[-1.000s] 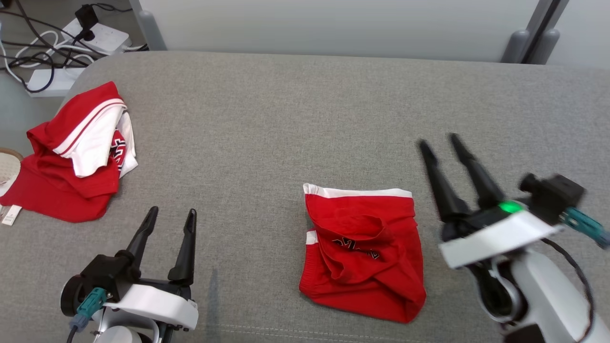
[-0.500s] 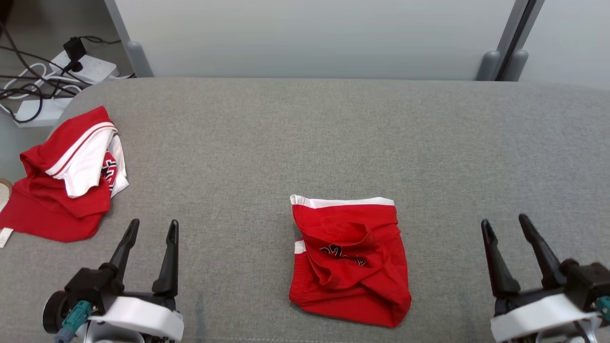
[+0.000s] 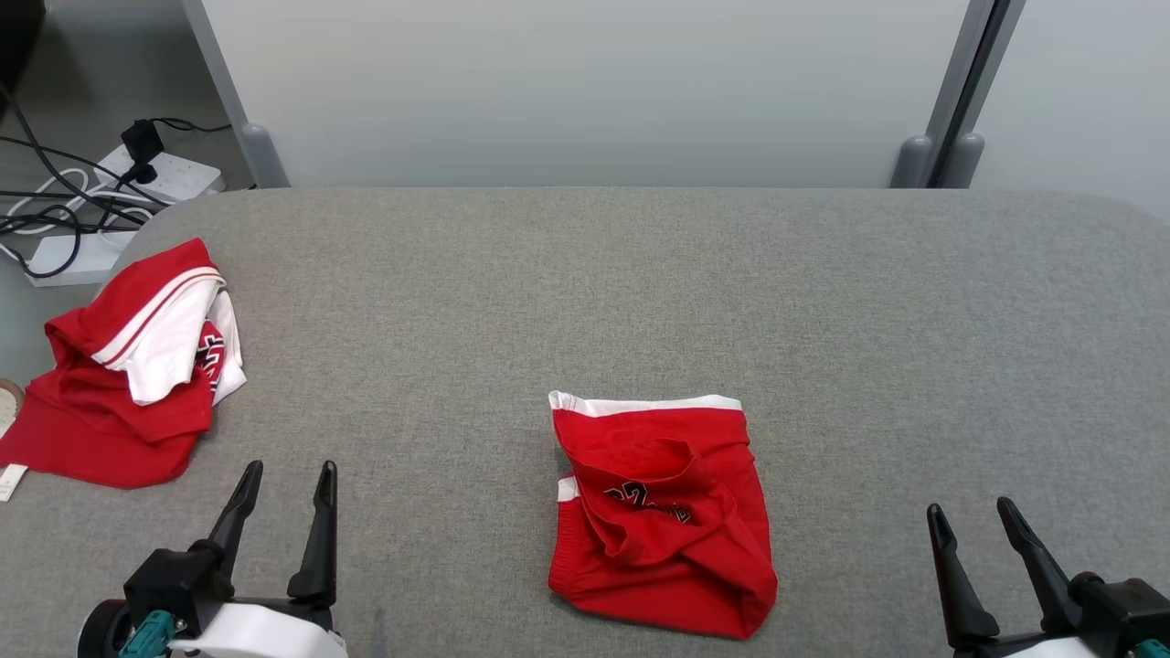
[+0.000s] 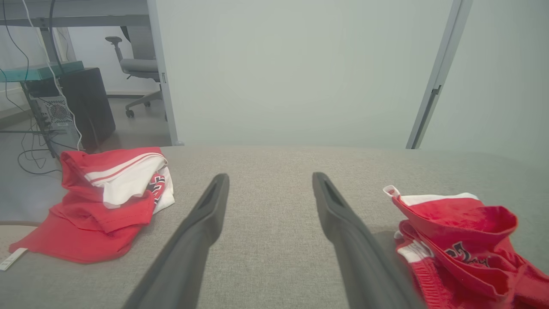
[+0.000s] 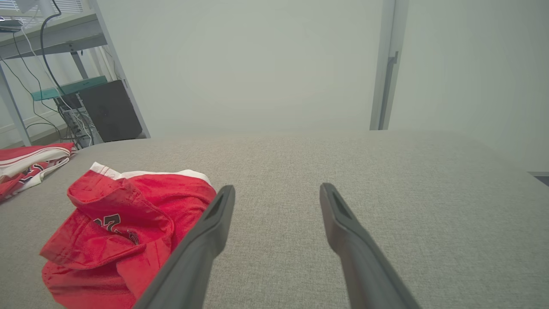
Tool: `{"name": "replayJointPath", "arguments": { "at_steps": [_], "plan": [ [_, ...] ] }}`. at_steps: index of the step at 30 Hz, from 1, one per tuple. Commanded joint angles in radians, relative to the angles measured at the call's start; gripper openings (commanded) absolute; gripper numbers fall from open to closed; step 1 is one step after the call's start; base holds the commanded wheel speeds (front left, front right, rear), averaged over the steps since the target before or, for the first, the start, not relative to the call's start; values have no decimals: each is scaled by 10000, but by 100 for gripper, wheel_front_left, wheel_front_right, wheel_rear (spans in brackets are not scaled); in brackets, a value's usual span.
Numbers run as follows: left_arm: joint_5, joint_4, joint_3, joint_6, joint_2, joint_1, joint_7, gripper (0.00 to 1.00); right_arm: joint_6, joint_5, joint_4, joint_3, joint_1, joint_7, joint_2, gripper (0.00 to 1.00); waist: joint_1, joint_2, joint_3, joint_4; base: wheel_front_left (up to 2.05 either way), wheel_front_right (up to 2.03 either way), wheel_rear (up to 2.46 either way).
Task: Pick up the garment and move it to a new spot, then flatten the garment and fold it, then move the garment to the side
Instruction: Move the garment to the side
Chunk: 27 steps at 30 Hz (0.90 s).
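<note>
I judge the fold done and the sideways move pending. The roughly folded red cloth shorts with a white waistband (image 3: 658, 530) lie at 6 o'clock on the grey fabric tabletop (image 3: 585, 274), between my arms. The left gripper (image 3: 291, 466) and the right gripper (image 3: 967, 504) are both spread wide and empty. Next I need an edge pinch without spilling the folds, keeping clear of the red-and-white clothes heap (image 3: 128, 366) at 9 o'clock.

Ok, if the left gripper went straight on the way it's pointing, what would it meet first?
Probably nothing: the left gripper points over the bare grey surface, between the heaped clothes and the red garment. Its height above the surface is unclear.
</note>
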State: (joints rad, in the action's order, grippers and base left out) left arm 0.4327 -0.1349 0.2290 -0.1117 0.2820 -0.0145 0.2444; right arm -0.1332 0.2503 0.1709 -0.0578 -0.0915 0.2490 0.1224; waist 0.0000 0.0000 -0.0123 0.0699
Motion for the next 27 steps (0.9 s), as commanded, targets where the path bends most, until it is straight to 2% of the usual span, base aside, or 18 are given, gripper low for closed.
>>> {"name": "replayJointPath", "arguments": {
  "at_steps": [1,8,14,27],
  "plan": [
    [40,298,-384,-84,262,289,-33,100,25,-30,-225,-171,187,127,94,100,0,0,0,0,0,0,0],
    [47,448,-344,-175,276,261,-73,100,25,91,26,-209,271,127,0,100,0,0,19,52,0,0,0],
    [52,587,-216,-182,212,409,-115,100,25,321,1106,-317,1006,-45,142,100,0,0,222,265,0,0,0],
    [15,233,87,40,-88,1041,23,100,25,1758,4119,-2804,3406,-953,522,100,0,0,858,1206,0,0,0]
  ]
}}
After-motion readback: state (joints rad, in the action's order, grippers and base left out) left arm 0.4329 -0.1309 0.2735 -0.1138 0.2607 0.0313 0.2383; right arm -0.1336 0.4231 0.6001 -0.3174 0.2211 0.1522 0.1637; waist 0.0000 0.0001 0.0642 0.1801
